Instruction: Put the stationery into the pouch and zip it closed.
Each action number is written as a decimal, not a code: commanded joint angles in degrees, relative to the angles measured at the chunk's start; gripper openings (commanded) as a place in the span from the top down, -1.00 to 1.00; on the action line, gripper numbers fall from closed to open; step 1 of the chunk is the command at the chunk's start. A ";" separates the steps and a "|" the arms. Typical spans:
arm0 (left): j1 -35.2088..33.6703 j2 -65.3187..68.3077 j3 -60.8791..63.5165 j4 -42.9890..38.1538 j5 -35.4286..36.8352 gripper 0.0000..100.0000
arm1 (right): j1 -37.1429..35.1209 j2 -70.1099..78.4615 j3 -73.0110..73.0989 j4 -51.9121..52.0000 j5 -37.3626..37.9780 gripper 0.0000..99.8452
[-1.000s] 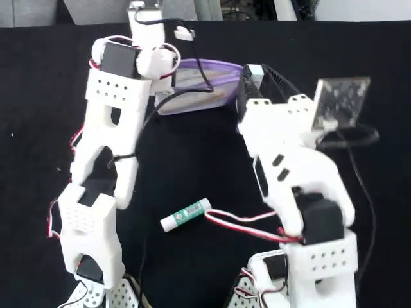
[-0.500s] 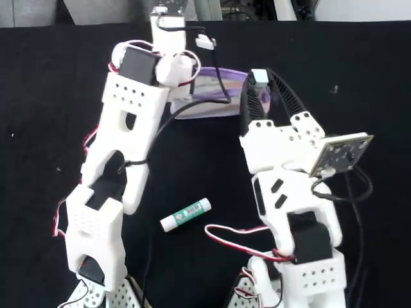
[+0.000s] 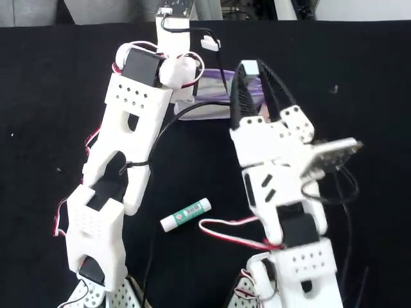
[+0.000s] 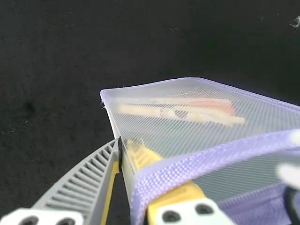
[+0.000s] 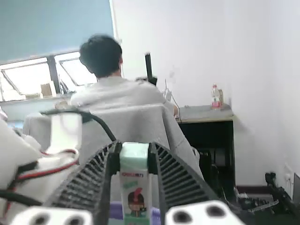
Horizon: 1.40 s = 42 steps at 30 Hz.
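well, from above, my right pincer (image 3: 252, 72) holds an eraser upright just beside the pouch (image 3: 212, 108); a glue stick (image 3: 185, 214) lies on the tabletop (image 3: 359, 77), well apart. at my left wrist, the left pincer (image 4: 123, 152) pinches the pouch's corner, pens (image 4: 178, 110) inside. at my right wrist, that pincer is clamped on the eraser. if the pouch mouth sags or i release off-centre, it could fall outside.

The high camera sits above the near edge of the table (image 3: 51, 77) and looks down and away along both my arms. My left wrist camera rides close over my left gripper (image 4: 123, 145), facing down at the pouch (image 4: 187, 126) I pinch; the high view shares that pouch at the far middle. My right wrist camera points level along my right gripper (image 5: 133, 150), which clasps a pale green eraser (image 5: 134, 187), towards the room beyond the far edge.
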State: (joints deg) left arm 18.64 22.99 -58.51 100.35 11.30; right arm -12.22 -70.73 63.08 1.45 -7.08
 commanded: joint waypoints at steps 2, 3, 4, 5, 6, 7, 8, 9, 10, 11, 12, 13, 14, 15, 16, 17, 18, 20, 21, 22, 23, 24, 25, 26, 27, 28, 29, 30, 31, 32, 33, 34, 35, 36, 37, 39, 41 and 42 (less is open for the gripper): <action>0.04 -0.79 -0.66 0.53 0.79 0.94 | 1.58 10.68 -0.40 -7.65 -0.09 0.98; -0.31 -0.79 -0.66 0.53 0.79 0.94 | 2.20 12.35 -0.31 -9.14 -0.35 0.98; -0.57 -0.79 -0.66 0.53 0.79 0.94 | 2.64 14.20 -0.31 -10.46 -0.35 0.98; -1.19 -0.79 -0.66 0.53 0.79 0.94 | 2.99 15.87 -0.31 -11.69 -0.35 0.98; -1.54 -0.79 -0.66 0.53 0.79 0.94 | 3.69 17.27 -0.31 -12.40 -0.35 0.98; -1.89 -0.79 -0.66 0.53 0.79 0.94 | 4.04 18.68 -0.13 -12.66 -0.44 0.98; -2.33 -0.79 -0.66 0.53 0.79 0.94 | 4.31 19.91 0.22 -12.84 -0.44 0.98; -2.59 -0.79 -0.66 0.53 0.79 0.94 | 4.48 20.97 0.75 -13.01 -0.44 0.98; -2.77 -0.79 -0.66 0.53 0.79 0.94 | 4.48 21.93 1.27 -13.01 -0.44 0.98; -2.77 -0.79 -0.66 0.53 0.79 0.94 | 4.31 22.81 1.71 -13.01 -0.44 0.97; -2.77 -0.79 -0.75 0.53 0.79 0.94 | 4.22 23.43 1.98 -13.01 -0.44 0.97; -2.77 -0.79 -0.75 0.53 0.79 0.94 | 4.22 23.78 2.15 -13.01 -0.44 0.97; -2.77 -0.79 -0.75 0.53 0.79 0.94 | 4.13 24.13 2.15 -12.92 -0.44 0.97; -2.77 -0.79 -0.84 0.53 0.79 0.94 | 4.13 24.40 2.15 -12.75 -0.44 0.97; -2.77 -0.79 -0.84 0.53 0.79 0.94 | 4.04 24.48 2.15 -12.66 -0.44 0.97; -2.77 -0.79 -0.84 0.53 0.79 0.94 | 3.43 24.84 2.24 -12.66 -0.44 0.97; -2.77 -0.79 -0.75 0.53 0.79 0.94 | 2.73 25.27 2.24 -12.66 0.00 0.97; -2.77 -0.79 -0.75 0.53 0.79 0.94 | 1.58 26.15 2.24 -12.66 0.00 0.97; -2.77 -0.79 -0.75 0.53 0.79 0.94 | 0.97 26.68 2.24 -12.66 0.00 0.97; -2.77 -0.79 -0.75 0.53 0.79 0.94 | 0.62 27.03 2.24 -12.75 0.09 0.97; -2.77 -0.79 -0.66 0.53 0.79 0.94 | 0.44 27.47 2.24 -12.75 0.09 0.97; -2.77 -0.79 -0.66 0.53 0.79 0.94 | 0.44 27.91 2.24 -12.75 0.09 0.97; -2.77 -0.79 -0.66 0.53 0.79 0.94 | 0.44 28.44 2.24 -12.66 0.09 0.97; -2.77 -0.79 -0.66 0.53 0.79 0.94 | 0.44 28.88 2.24 -12.75 0.09 0.94; -2.86 -0.79 -0.66 0.53 0.79 0.94 | 0.44 29.05 2.24 -12.75 0.09 0.87; -2.86 -0.79 -0.66 0.53 0.79 0.94 | 0.44 29.14 2.24 -12.75 -0.09 0.78; -2.86 -0.79 -0.66 0.53 0.79 0.94 | 0.44 29.14 2.24 -12.75 -0.26 0.66; -2.86 -0.79 -0.66 0.53 0.79 0.94 | 0.44 29.14 2.24 -12.66 -0.26 0.55; -2.86 -0.79 -0.66 0.53 0.79 0.94 | 0.44 29.14 2.24 -12.66 -0.09 0.44; -2.86 -0.79 -0.66 0.53 0.79 0.94 | 0.44 29.14 2.24 -12.66 0.00 0.36; -2.86 -0.79 -0.66 0.53 0.79 0.94 | 0.44 29.14 2.24 -12.66 0.00 0.31; -2.86 -0.79 -0.66 0.53 0.79 0.94 | 0.44 29.14 2.24 -12.66 0.00 0.29; -2.86 -0.79 -0.66 0.53 0.79 0.94 | 0.44 29.05 2.24 -12.66 0.00 0.29; -2.86 -0.79 -0.66 0.53 0.79 0.94 | 0.44 29.05 2.24 -12.66 0.00 0.30; -2.86 -0.79 -0.66 0.53 0.79 0.94 | 0.44 28.97 2.24 -12.66 0.00 0.31; -2.86 -0.79 -0.66 0.53 0.79 0.94 | 0.44 28.09 2.15 -12.66 0.00 0.31; -3.47 -0.79 -0.66 0.53 0.70 0.94 | 0.79 25.45 2.51 -12.13 0.00 0.31; -4.09 -0.79 -0.66 0.53 0.70 0.94 | 1.05 23.43 2.68 -10.90 0.00 0.31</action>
State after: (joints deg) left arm 16.44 23.08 -58.51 100.44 11.38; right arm -11.78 -44.97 65.01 -11.38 -7.25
